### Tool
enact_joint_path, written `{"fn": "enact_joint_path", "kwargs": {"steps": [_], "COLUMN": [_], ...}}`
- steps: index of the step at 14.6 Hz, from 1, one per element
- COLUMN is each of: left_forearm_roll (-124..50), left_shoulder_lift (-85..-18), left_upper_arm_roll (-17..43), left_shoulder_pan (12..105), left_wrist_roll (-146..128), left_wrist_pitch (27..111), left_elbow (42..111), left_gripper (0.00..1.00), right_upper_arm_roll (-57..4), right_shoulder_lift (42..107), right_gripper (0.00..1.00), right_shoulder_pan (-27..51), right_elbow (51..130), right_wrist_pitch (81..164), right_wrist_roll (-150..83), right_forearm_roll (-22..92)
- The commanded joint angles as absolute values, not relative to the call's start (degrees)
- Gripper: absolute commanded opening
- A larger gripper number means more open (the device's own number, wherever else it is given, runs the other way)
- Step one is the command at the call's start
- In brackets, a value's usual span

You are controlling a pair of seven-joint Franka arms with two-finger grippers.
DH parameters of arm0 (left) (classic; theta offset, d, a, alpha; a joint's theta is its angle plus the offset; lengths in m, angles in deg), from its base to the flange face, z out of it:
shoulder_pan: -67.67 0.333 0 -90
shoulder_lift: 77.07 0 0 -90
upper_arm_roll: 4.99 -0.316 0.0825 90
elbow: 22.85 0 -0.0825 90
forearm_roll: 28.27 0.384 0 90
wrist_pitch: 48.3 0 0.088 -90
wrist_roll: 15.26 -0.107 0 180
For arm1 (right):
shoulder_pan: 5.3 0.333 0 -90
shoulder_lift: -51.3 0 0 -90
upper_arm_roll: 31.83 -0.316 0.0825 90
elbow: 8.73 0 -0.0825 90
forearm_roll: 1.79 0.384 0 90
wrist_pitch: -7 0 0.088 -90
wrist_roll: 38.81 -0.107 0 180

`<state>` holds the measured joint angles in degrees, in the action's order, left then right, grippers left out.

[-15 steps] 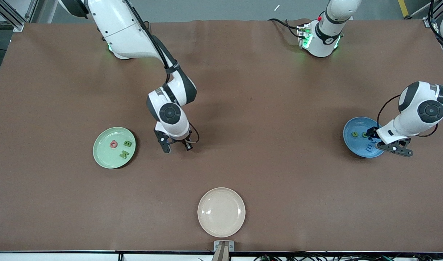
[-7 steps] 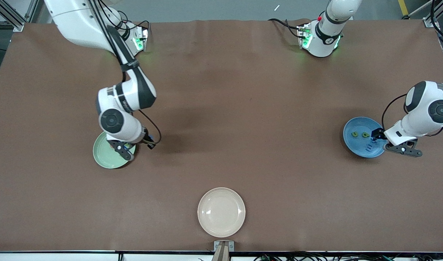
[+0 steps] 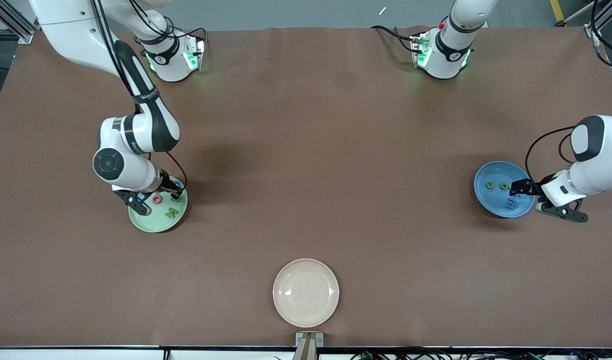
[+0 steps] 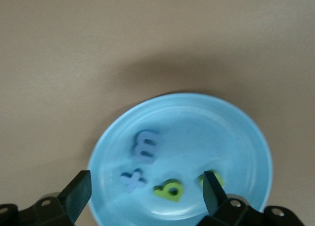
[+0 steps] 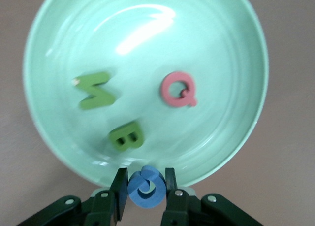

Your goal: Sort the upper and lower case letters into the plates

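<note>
A brown table holds three plates. The pale green plate sits toward the right arm's end of the table, the blue plate toward the left arm's end, and a cream plate lies between them, nearer the front camera.

The right gripper hangs over the rim of the green plate, its fingers clamped on a blue letter. The fingers cover both sides of that letter, so its shape is hard to read — it looks rounded, like a G. In the front view the arm's wrist hides part of the plate's rim and one of the letters in it. The right wrist view shows the plate's contents more plainly: a green N, a green B and a pinkish-red Q, all lying flat and apart from one another.

The left gripper hovers at the edge of the blue plate with its fingers spread wide and nothing between them. In the left wrist view the plate holds a blue m, a small blue letter like an x or t — too blurred to name — and a green b. A second green letter is partly hidden by a fingertip, so its shape cannot be told. The gripper body cuts off the plate's rim there.
</note>
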<state>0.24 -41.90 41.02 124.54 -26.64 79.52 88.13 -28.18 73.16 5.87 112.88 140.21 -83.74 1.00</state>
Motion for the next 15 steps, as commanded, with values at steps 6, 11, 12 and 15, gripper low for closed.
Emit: {"fn": "enact_joint_path", "kwargs": {"steps": [6, 11, 12, 15], "left_forearm_roll": [-23.76, -30.63, -30.9, -30.91], "left_shoulder_lift": [-53.16, -56.5, -57.11, -59.13], "left_upper_arm_roll": [12.0, -1.54, -2.87, -3.32], "left_shoulder_pan": [88.19, 69.64, 67.61, 64.62], "left_wrist_roll": [-24.76, -19.31, -18.52, -14.92], "left_wrist_pitch": [75.81, 72.99, 72.99, 72.46], "left_elbow": [87.01, 86.22, 86.22, 86.31], "left_gripper": [1.0, 1.0, 1.0, 1.0], "right_upper_arm_roll": [-29.1, -29.19, -29.19, -29.19], "right_shoulder_lift": [71.96, 72.49, 72.49, 72.49], "right_gripper": [0.01, 1.0, 1.0, 1.0], "right_shoulder_pan": [0.94, 0.94, 1.03, 1.03], "right_elbow": [115.11, 115.11, 115.02, 114.67], "right_wrist_pitch": [142.7, 141.66, 141.56, 141.39], "right_wrist_roll": [-81.96, -82.05, -81.96, -81.87], "right_forearm_roll": [-1.0, -1.0, -1.0, -1.0]}}
